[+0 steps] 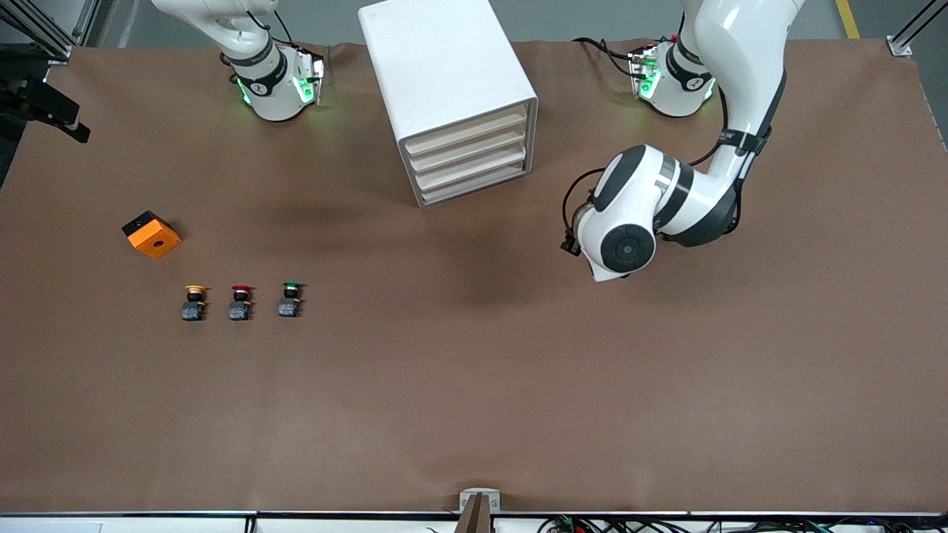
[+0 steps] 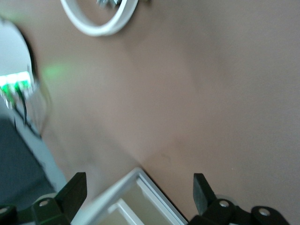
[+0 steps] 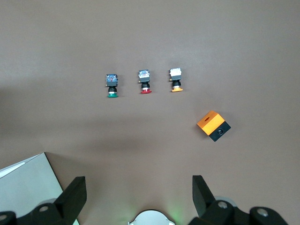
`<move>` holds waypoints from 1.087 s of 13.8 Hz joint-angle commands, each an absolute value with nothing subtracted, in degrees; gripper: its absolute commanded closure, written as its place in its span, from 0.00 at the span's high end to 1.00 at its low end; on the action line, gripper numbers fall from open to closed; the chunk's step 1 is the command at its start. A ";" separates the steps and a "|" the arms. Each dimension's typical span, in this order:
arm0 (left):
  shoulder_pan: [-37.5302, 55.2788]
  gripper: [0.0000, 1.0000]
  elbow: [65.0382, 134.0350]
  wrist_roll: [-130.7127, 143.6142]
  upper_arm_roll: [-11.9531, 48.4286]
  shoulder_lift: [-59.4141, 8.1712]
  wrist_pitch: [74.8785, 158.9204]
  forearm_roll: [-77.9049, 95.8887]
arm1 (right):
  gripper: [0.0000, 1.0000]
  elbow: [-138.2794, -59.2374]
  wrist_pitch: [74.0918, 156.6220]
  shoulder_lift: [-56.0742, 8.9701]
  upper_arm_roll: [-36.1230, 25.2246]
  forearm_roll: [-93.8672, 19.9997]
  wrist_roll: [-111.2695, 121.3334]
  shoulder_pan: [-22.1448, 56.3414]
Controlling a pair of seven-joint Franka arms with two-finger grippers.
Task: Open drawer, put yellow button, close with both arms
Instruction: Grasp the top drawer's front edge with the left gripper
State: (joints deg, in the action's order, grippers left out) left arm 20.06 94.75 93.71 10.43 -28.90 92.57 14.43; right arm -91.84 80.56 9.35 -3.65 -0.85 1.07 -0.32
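Note:
The white cabinet (image 1: 444,59) stands between the arms' bases. Its top drawer (image 1: 466,127) is shut, like the three below it. The yellow button (image 1: 194,302) lies on its side at the right arm's end of a row of three; it also shows in the right wrist view (image 3: 176,79). My left gripper (image 2: 139,183) is open and empty, with a corner of the cabinet (image 2: 136,201) beyond its fingers; in the front view its wrist (image 1: 629,222) hides it, beside the drawer fronts. My right gripper (image 3: 138,183) is open and empty, high up to the side of its own base, at the left edge of the front view.
A red button (image 1: 240,302) and a green button (image 1: 289,299) lie beside the yellow one. An orange block with a black side (image 1: 152,235) lies farther from the front camera than the buttons, toward the right arm's end. Brown mat covers the table.

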 commanded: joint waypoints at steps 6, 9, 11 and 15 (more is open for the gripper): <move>23.89 1.00 93.34 116.53 10.46 -35.06 91.14 31.45 | 1.00 -93.25 82.09 10.99 -3.16 -0.70 0.26 -0.88; 26.28 1.00 92.99 124.42 10.46 -36.73 91.14 33.66 | 1.00 -93.34 82.18 10.99 -3.16 -0.70 0.26 -0.97; 26.19 1.00 91.15 127.60 10.46 -38.66 91.14 37.59 | 1.00 -93.34 82.18 10.99 -3.16 -0.70 0.35 -0.97; 25.84 0.98 89.39 131.31 10.37 -40.08 88.70 45.43 | 1.00 -93.43 82.44 11.07 -3.25 -0.70 0.53 -0.97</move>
State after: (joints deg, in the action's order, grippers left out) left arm 26.12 91.91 129.55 10.45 -39.02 91.60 43.32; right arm -91.85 81.68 9.39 -3.66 -0.85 0.89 -0.33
